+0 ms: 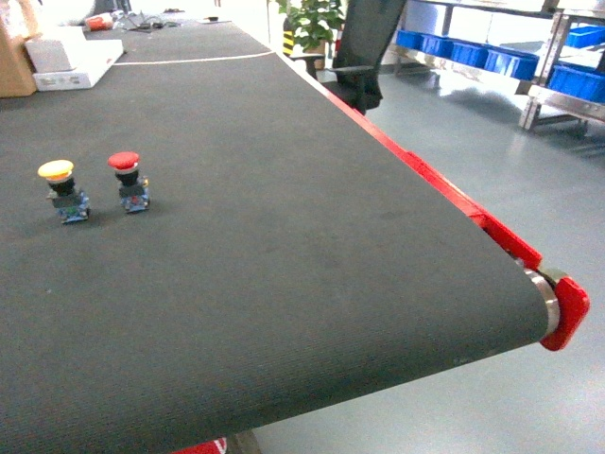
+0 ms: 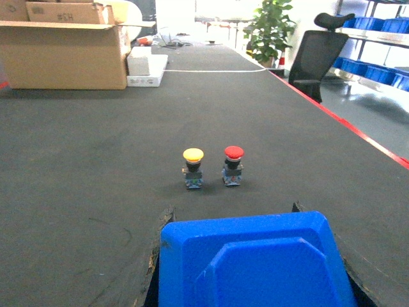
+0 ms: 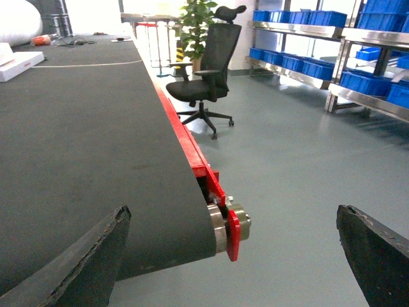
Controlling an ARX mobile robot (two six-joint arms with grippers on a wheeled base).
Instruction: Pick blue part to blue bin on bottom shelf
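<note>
The blue part, a chunky blue plastic piece with bevelled corners, fills the bottom of the left wrist view, and my left gripper is shut on it above the black belt. My right gripper stands open with nothing between its fingers, hanging off the belt table's end roller over the grey floor. Neither gripper shows in the head view. Blue bins sit in a row on the low tier of the steel rack at the far right, and blue bins show again across the floor.
A yellow-capped toy figure and a red-capped toy figure stand on the black belt. The belt's red edge ends at a roller. An office chair, cardboard box and white box stand farther off.
</note>
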